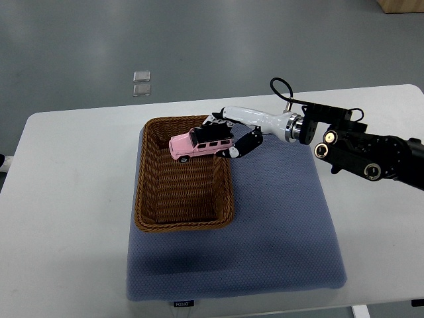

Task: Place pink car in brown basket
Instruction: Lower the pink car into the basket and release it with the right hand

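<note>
The pink car (192,145) is a small toy jeep held over the upper right part of the brown basket (149,199). My right hand (227,137) comes in from the right edge and is shut on the car's rear end, fingers above and thumb below. The car sits about level, nose pointing left, at about the height of the basket's rim. The basket is a rectangular wicker tray on a blue mat (278,218). The left arm is out of view.
The blue mat lies on a white table (66,199). Two small clear plastic pieces (141,83) lie on the grey floor beyond the table. A cardboard box corner (404,5) shows at the top right.
</note>
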### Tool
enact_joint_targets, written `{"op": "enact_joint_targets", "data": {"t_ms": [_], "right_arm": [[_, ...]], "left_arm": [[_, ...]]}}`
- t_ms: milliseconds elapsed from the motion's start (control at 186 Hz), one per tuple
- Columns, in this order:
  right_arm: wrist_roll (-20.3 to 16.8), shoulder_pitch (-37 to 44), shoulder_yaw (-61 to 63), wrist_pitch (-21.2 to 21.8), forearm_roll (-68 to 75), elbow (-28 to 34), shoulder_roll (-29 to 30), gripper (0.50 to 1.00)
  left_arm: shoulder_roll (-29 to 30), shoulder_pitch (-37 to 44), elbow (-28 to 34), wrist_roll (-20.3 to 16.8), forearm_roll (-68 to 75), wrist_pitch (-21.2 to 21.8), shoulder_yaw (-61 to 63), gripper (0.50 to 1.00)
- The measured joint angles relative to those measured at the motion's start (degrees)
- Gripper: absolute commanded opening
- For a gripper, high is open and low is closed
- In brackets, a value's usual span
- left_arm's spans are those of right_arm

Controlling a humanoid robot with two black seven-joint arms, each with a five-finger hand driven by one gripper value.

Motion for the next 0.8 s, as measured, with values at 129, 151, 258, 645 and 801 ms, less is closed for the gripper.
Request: {"op": "enact_joint_targets", "data": {"t_ms": [129,151,258,645,801], "right_arm": [[0.1,-0.2,-2.4,-0.7,-0.5,-4.8,5.2,0.500],[0.1,-0.2,-2.9,-0.9,-0.5,-5.3,5.7,0.500],[0.1,-0.4,-4.9,-2.2,-0.5,-6.5,7.4,0.500],[0.4,-1.3,-5.3,-2.7,-0.2,-7.3,8.6,0.899],[0.4,-0.3,-3.8,-2.5,0.6,-7.2,8.1,0.911]], "left_arm": [[0.0,0.0,0.0,0.0,0.0,0.0,0.0,1.000],[0.0,0.0,0.0,0.0,0.0,0.0,0.0,1.000],[0.0,0.0,0.0,0.0,0.0,0.0,0.0,1.000],[0.0,0.0,0.0,0.0,0.0,0.0,0.0,1.000],[0.0,0.0,0.0,0.0,0.0,0.0,0.0,1.000]]}}
